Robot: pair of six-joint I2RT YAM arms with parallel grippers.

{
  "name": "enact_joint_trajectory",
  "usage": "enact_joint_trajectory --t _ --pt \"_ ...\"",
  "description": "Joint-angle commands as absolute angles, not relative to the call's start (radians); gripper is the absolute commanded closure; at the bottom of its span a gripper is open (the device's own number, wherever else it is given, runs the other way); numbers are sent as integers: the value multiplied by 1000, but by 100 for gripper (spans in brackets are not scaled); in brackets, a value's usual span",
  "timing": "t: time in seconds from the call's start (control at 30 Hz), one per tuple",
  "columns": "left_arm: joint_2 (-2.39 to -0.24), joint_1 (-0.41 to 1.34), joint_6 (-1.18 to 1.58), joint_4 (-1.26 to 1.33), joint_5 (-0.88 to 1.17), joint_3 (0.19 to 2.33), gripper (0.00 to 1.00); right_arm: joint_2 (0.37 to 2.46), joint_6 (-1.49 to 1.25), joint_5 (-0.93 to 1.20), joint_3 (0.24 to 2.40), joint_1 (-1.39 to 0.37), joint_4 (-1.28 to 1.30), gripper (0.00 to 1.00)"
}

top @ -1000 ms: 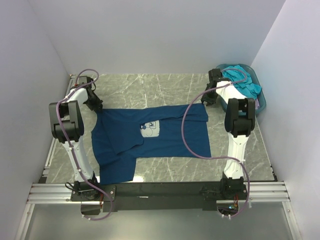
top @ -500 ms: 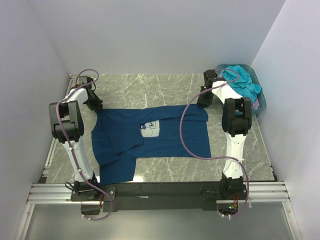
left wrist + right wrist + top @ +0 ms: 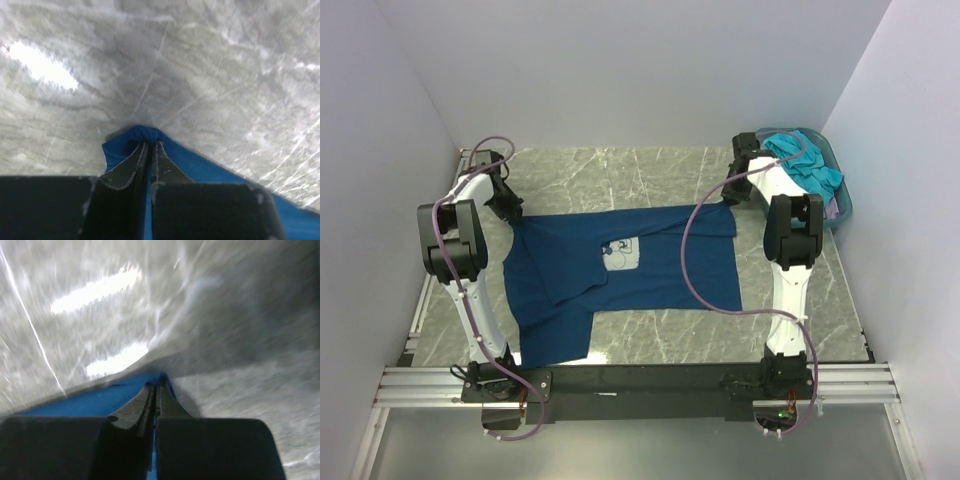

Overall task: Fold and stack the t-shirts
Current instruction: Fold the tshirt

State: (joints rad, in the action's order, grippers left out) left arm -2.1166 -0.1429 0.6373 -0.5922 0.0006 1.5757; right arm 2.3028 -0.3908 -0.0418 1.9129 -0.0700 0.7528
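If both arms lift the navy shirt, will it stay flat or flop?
Probably flop: the navy shirt lies limp and creased. Pinched only at two corners by the left gripper and right gripper, its middle would likely sag.

Navy t-shirt partly folded; left pincer, right pincer at far corners

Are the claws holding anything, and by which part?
Both pinch the navy t-shirt: the left claw its far left corner, the right claw its far right corner.

We cannot read the small white chest print on the dark navy cloth t-shirt — too small — and the right wrist view blurs the grey marbled tabletop.
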Motion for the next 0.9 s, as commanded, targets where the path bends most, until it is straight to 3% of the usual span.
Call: enact_joint_trajectory --t 0.0,0.27,0.37,0.47,0.53,0.57,0.67,0.87 --pt "-2183 -169 624 -627 -38 1621 99 2330 -405 -113 1994 -23 689 100" --pt "-2244 -169 627 -624 3 1710 96 2416 -350 -84 2157 -8 719 100" --pt "-2261 -167 626 -634 14 1747 88 2398 -344 -48 2129 -9 706 88" --pt "-2255 -169 620 -656 44 1785 74 2361 -339 -22 2103 -15 712 72" --pt "-2232 -167 618 -658 64 1784 63 2315 -331 -24 2067 -20 709 67" --pt "-2197 -167 618 -660 63 1775 49 2297 -328 -29 2051 -26 704 64" --pt "-2108 -158 614 -663 32 1744 29 2228 -325 -54 1997 -49 701 60" --pt "-1924 -120 604 -673 3 1614 19 2097 -350 -57 1838 -104 664 58"
